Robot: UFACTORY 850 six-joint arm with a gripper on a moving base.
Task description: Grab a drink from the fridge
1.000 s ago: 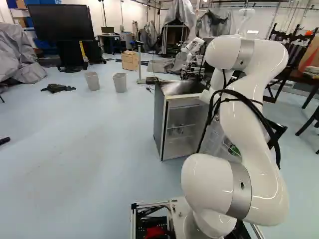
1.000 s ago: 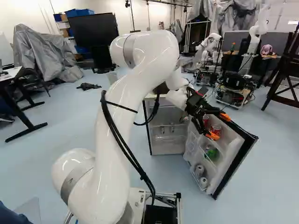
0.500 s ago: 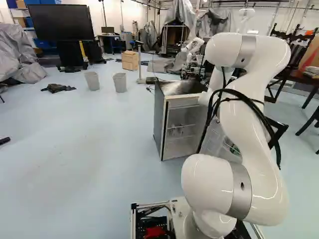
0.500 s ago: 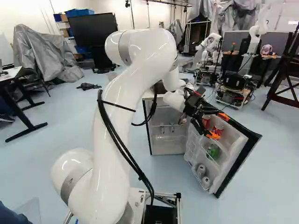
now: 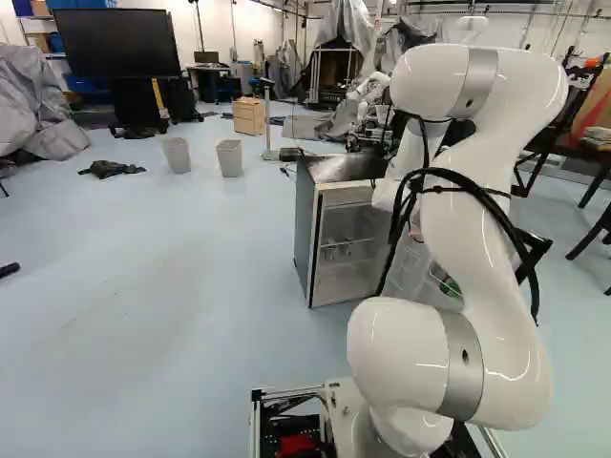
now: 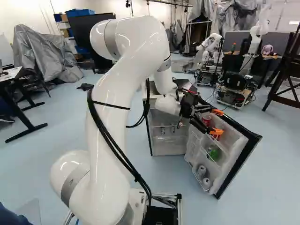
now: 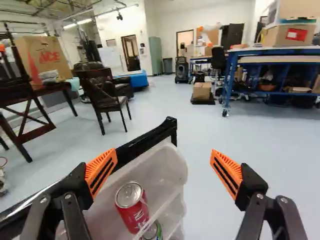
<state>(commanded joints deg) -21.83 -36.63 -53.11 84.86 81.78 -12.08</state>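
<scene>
Right of centre in the right base view, I see the fridge door [image 6: 230, 159] swung open, the gripper [image 6: 217, 122] by its upper shelf, fingers spread wide, released. Two red cans sit in that shelf near a finger, a green can [image 6: 213, 152] below, silver cans [image 6: 201, 171] lower still.

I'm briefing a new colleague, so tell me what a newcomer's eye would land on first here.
Probably the big white robot arm, rising through both base views. Next, the open fridge door, right of the middle in the right base view, with two red soda cans in its upper bin. The open pincer, orange pads spread apart near those cans, also stands out.
</scene>
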